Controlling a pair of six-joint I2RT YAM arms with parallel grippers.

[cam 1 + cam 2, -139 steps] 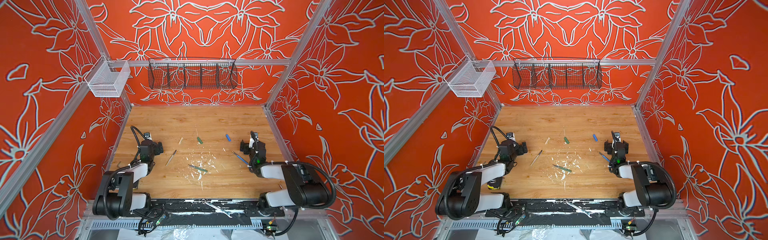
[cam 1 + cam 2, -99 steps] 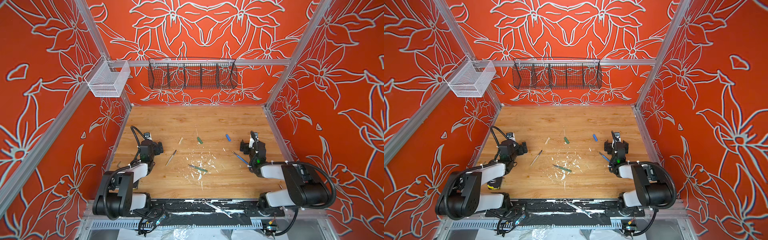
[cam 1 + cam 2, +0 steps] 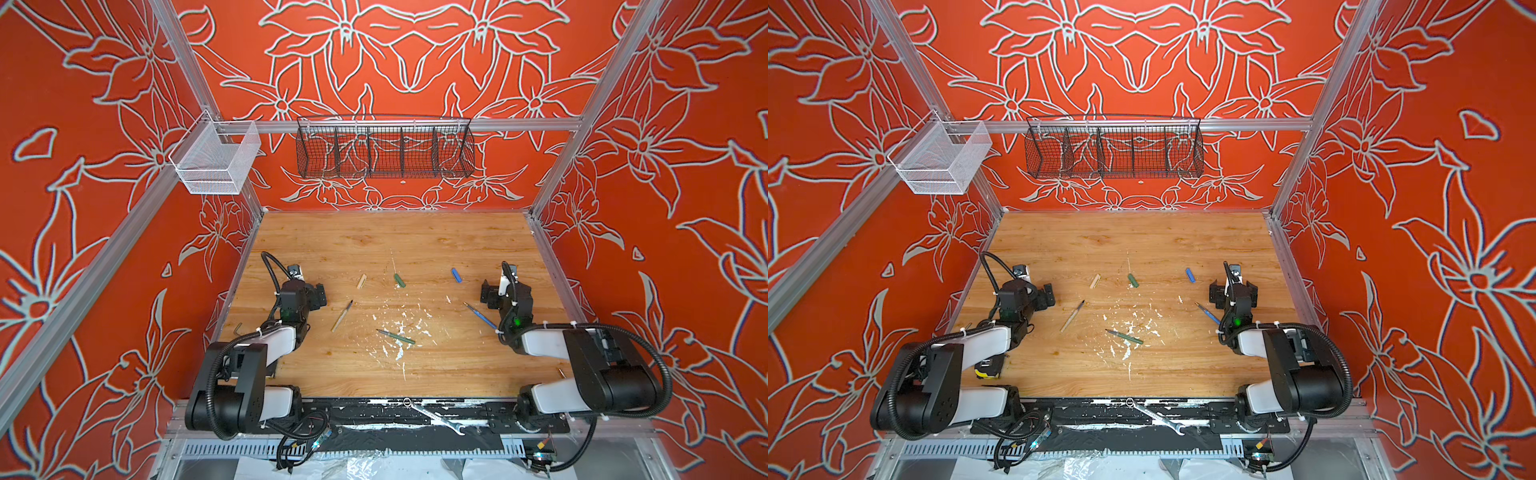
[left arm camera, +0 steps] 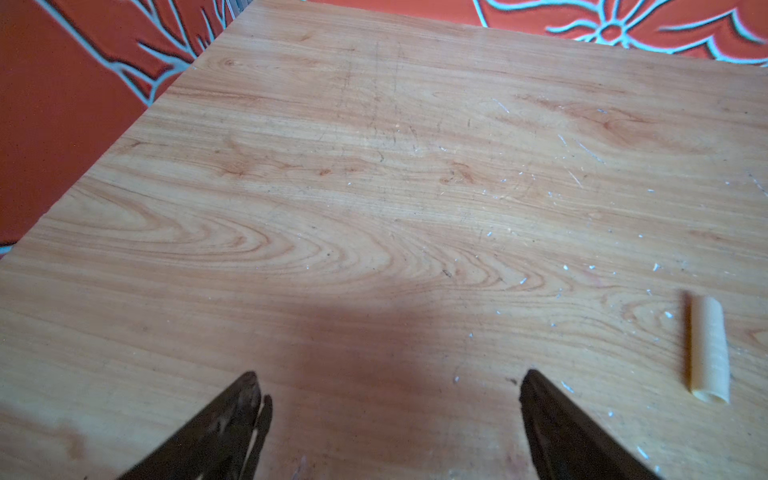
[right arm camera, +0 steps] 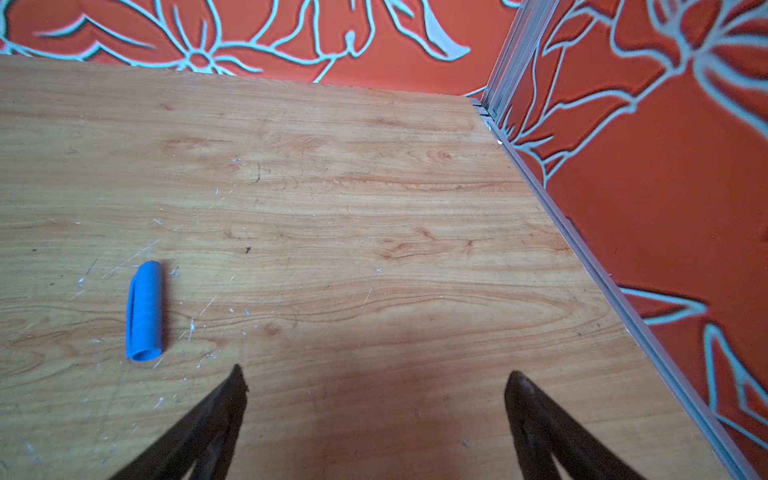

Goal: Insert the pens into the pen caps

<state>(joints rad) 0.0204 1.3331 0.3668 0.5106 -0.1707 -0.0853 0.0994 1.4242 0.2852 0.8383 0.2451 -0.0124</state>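
In both top views three pens lie on the wooden table: a beige pen, a green pen and a blue pen. Farther back lie the pen caps: beige cap, green cap, blue cap. My left gripper hovers open and empty left of the beige pen; the left wrist view shows the gripper over bare wood with the beige cap off to one side. My right gripper is open and empty beside the blue pen; the blue cap lies apart from the gripper.
A bent hex key lies by the left arm and a silver wrench on the front rail. A black wire basket hangs on the back frame and a white mesh basket on the left side frame. Red walls close in three sides.
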